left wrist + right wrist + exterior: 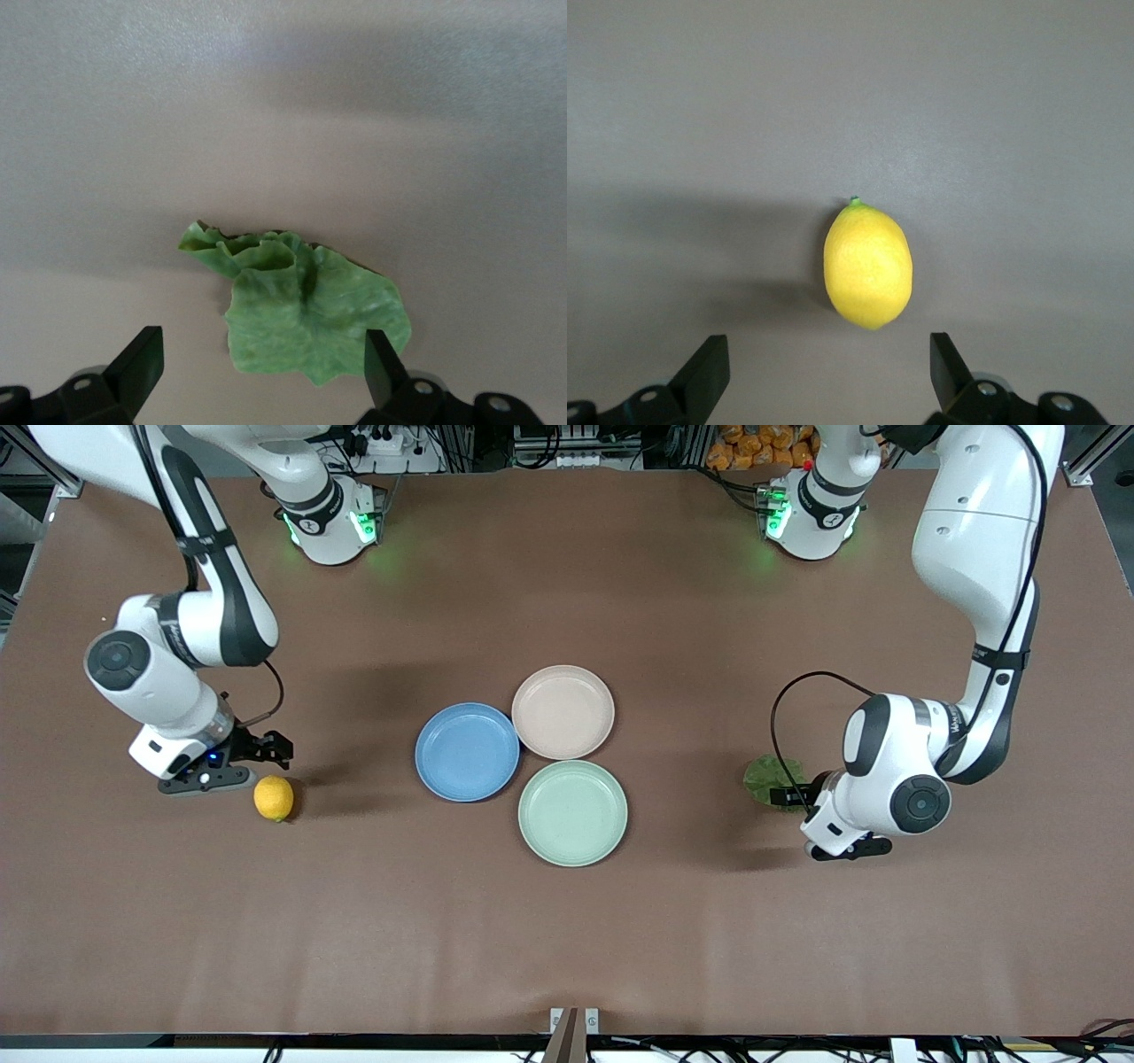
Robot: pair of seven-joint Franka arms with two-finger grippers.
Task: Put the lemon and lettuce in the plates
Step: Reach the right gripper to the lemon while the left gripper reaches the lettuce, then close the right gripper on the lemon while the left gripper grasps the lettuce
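The yellow lemon (pixel 274 797) lies on the brown table toward the right arm's end. My right gripper (pixel 264 749) hangs open and empty just beside it; in the right wrist view the lemon (pixel 868 264) sits just ahead of the open gripper (pixel 830 372). The green lettuce (pixel 771 777) lies toward the left arm's end, partly hidden by my left gripper (pixel 795 795), which is open over its edge. In the left wrist view the leaf (pixel 301 310) reaches between the open fingers of the gripper (pixel 263 372). The blue plate (pixel 467 751) and beige-pink plate (pixel 563 711) stand empty mid-table.
A pale mint green plate (pixel 572 812), empty, touches the beige-pink plate and lies nearer to the front camera. The brown table (pixel 567 939) is bare between each arm and the plates.
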